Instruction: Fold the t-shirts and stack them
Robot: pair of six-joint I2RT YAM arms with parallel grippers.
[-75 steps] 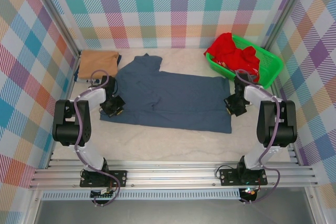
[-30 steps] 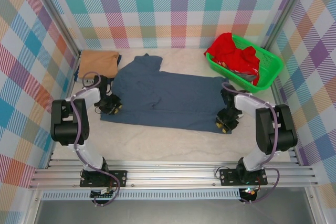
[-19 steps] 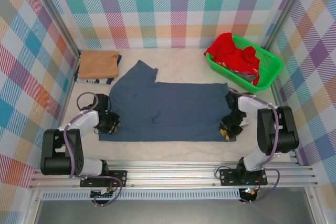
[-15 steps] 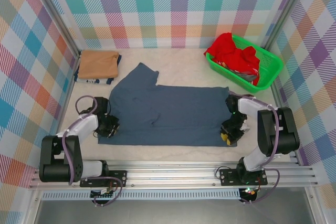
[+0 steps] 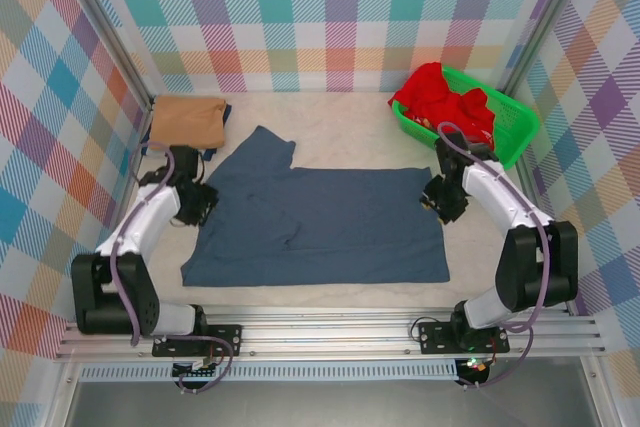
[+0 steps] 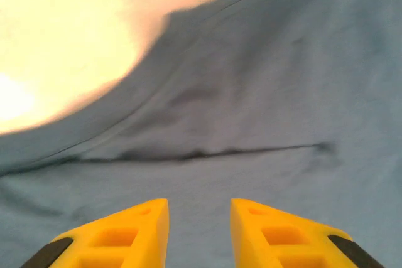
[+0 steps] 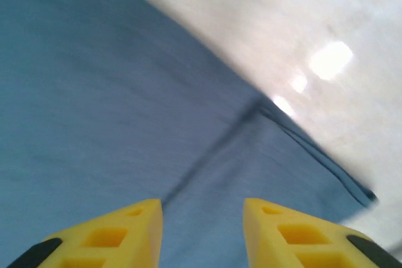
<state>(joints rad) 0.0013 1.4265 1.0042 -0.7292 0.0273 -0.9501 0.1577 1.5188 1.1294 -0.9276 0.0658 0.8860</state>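
Top: blue shirt (image 5: pixel 320 227) lies spread on the worktop (image 5: pixel 340 127), between the left end effector (image 5: pixel 197 202) and the right end effector (image 5: pixel 445 197).
Left wrist: jaws parted, empty, over a crease (image 6: pixel 207 153). Risk: a pinch here catches two layers.
Right wrist: jaws parted, empty, near the hem (image 7: pixel 314 155). Risk: a shallow bite slips off and skews the fold.

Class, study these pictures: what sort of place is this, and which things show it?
Probably a robot testing cell, not a home: plaid-printed walls, an aluminium rail carrying two robot arms, and a slate-blue t-shirt spread flat near a green mesh basket.
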